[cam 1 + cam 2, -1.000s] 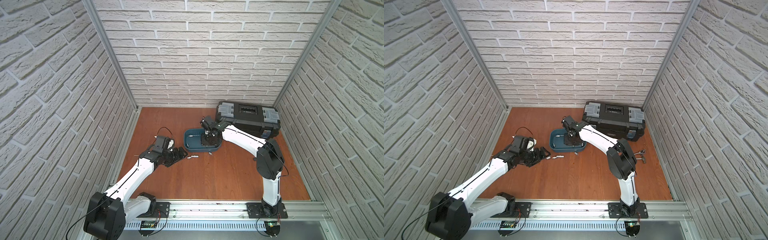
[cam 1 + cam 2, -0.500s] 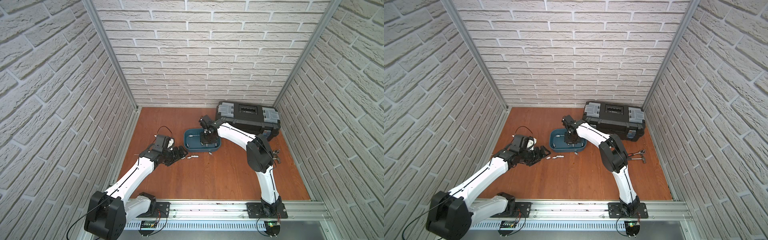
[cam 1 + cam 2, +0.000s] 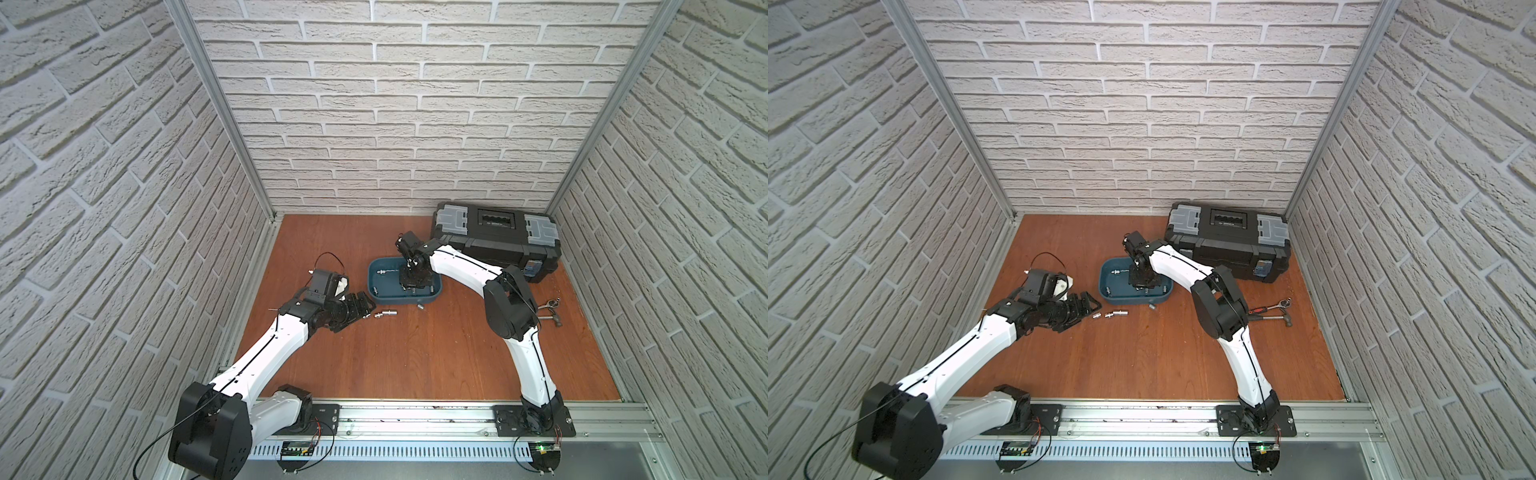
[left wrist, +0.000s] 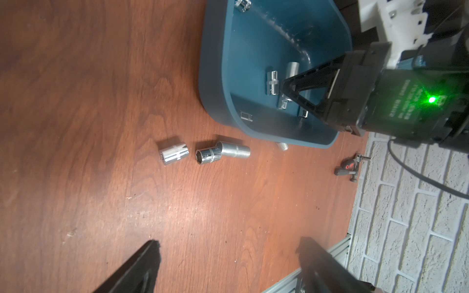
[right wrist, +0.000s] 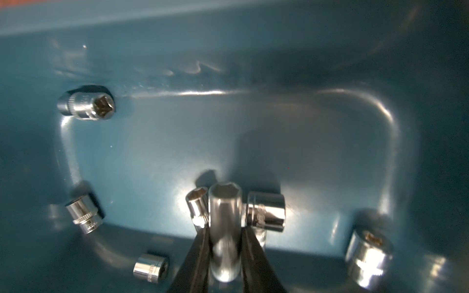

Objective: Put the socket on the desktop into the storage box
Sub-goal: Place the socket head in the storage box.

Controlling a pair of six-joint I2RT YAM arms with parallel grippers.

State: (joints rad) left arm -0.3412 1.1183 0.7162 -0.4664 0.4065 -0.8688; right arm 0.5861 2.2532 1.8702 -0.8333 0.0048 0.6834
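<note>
The teal storage box (image 3: 372, 277) (image 3: 1103, 282) sits mid-desktop (image 3: 415, 353). My right gripper (image 3: 411, 286) (image 3: 1142, 284) (image 5: 224, 228) reaches down inside it, shut on a long chrome socket (image 5: 224, 210) that hangs just above the box floor (image 5: 228, 142). Several other sockets lie in the box. Three sockets (image 3: 379, 315) (image 4: 208, 156) lie in a row on the desktop in front of the box, and a small one (image 4: 283, 146) lies by its front wall. My left gripper (image 3: 358, 308) (image 4: 228, 251) is open and empty, low over the board just short of that row.
A black toolbox (image 3: 494, 232) stands at the back right, close behind the right arm. A ratchet (image 3: 548, 304) and a hammer (image 3: 550, 320) lie near the right wall. Brick walls close three sides, and an aluminium rail (image 3: 415, 415) runs along the front.
The right arm's elbow has swung left toward the box while its gripper stayed inside with the long socket. The left arm has barely moved.
</note>
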